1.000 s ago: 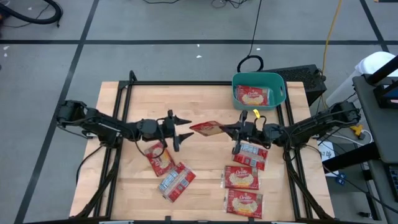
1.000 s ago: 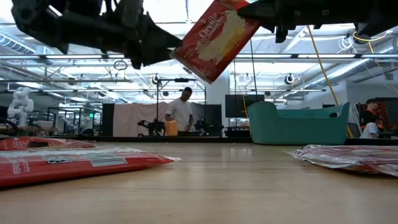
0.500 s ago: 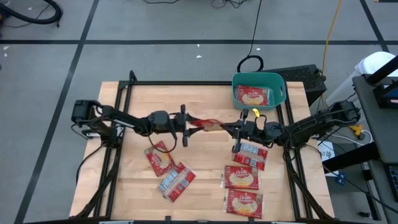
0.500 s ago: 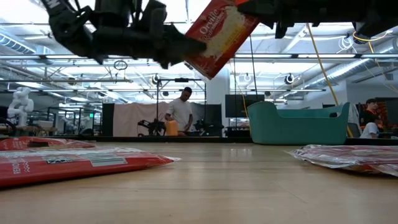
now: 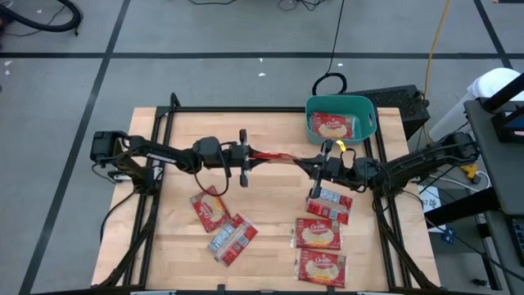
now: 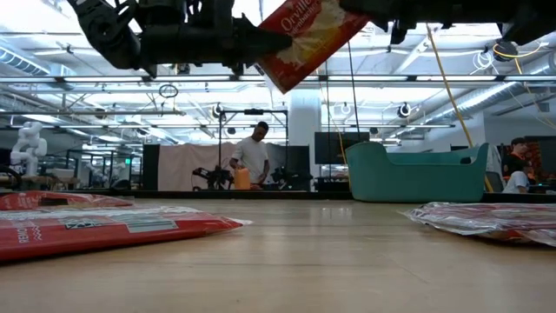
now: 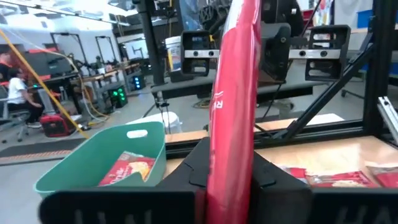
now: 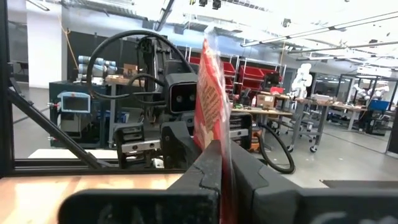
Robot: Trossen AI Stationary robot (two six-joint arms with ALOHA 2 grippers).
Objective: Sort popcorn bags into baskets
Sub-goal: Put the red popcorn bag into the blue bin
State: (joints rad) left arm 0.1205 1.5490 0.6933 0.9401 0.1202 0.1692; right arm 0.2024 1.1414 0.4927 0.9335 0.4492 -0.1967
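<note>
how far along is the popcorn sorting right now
Early on. One popcorn bag already lies in the teal basket. One held bag is up in the air, pinched at opposite ends by the left gripper and the right gripper. Five loose bags are left on the table.

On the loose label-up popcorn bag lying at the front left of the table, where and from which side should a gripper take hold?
The label-up popcorn bag lies flat and skewed, one corner against the neighbouring bag. Best come from straight above and pinch its free back-left short edge, fingers across the thin seam. That is probably the only part a gripper can get under.
</note>
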